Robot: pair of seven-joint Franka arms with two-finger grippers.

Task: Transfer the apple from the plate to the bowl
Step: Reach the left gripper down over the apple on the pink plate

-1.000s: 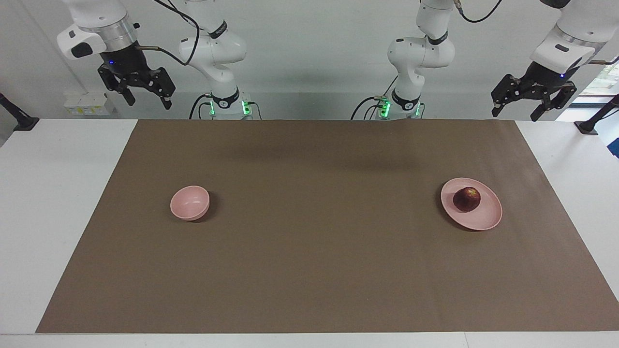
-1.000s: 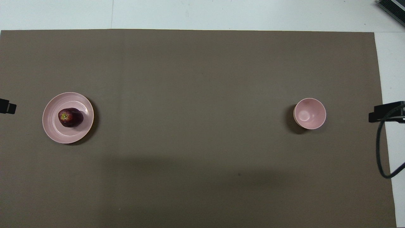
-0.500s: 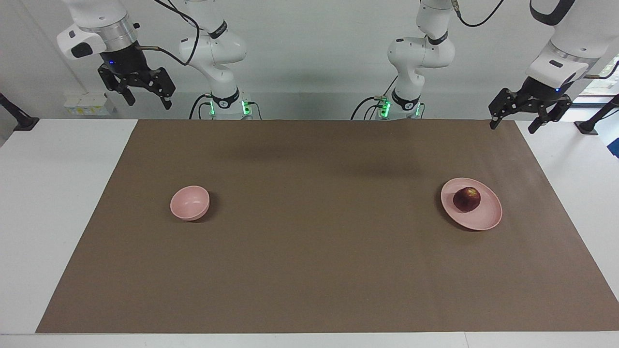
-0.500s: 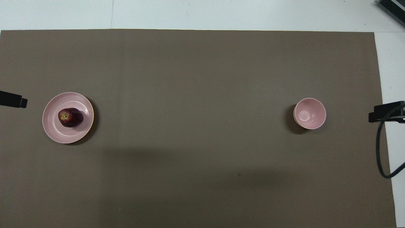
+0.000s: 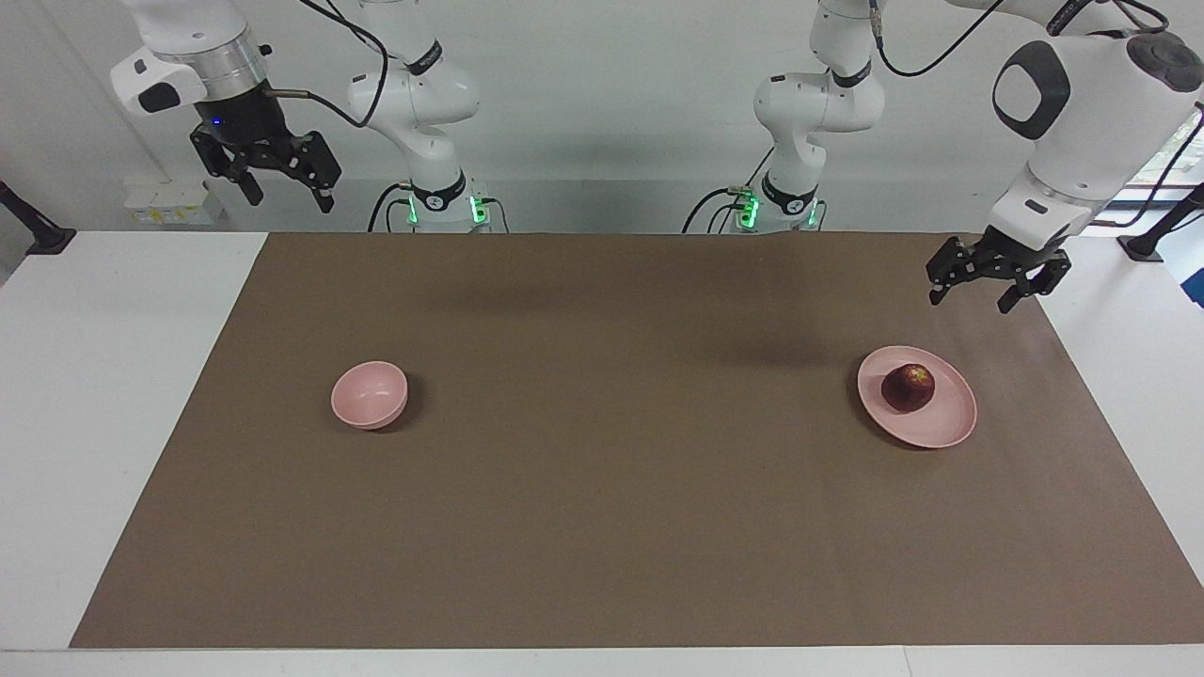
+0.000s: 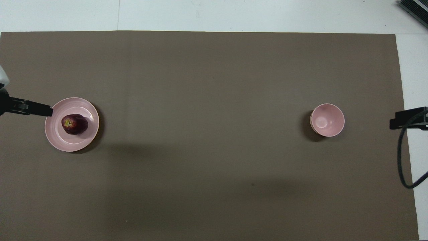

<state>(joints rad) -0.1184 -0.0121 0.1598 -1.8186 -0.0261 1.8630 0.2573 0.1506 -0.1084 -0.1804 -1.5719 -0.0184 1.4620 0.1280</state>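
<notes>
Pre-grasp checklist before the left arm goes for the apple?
1. Apple on plate: ok.
2. Left tool open: ok.
3. Left tool over the apple: not ok, it hangs near the plate's edge, clear of the apple.
4. Bowl upright, nothing in it: ok.
5. Mat between plate and bowl free of things: ok.
6. Right tool raised and open, waiting at its own end: ok.
</notes>
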